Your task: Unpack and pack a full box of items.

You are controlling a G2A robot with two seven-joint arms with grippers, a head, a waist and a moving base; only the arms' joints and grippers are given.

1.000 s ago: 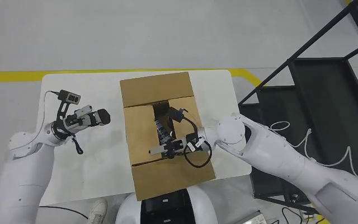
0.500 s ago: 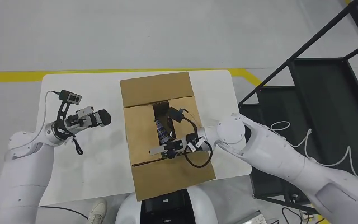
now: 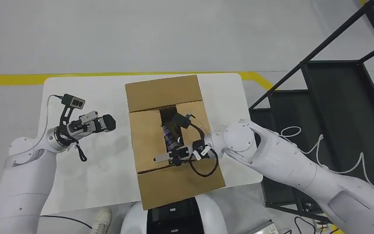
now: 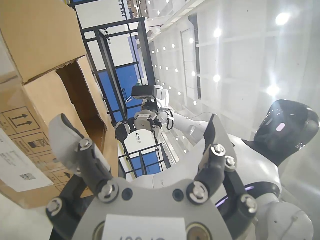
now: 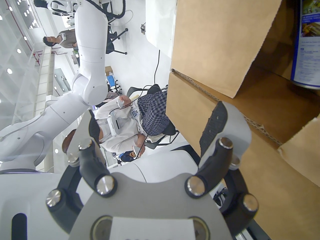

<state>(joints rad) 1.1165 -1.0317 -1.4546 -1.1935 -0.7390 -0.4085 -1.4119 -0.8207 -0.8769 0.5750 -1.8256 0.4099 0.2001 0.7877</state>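
The box (image 3: 166,93) stands on the table (image 3: 87,175), half open, a can (image 5: 308,38) inside. The right pincer (image 5: 153,116) is wide and empty at the near flap (image 3: 178,182) (probably to push it aside); the left pincer (image 4: 136,123), also wide, hovers beside the box.

box (image 3: 146,137): I see it on the table (image 3: 87,181), top flaps parted at a gap.
can (image 3: 169,134): I glimpse it inside that gap.
right gripper (image 3: 162,158): over the box's near side.
left gripper (image 3: 108,122): left of the box, apart.
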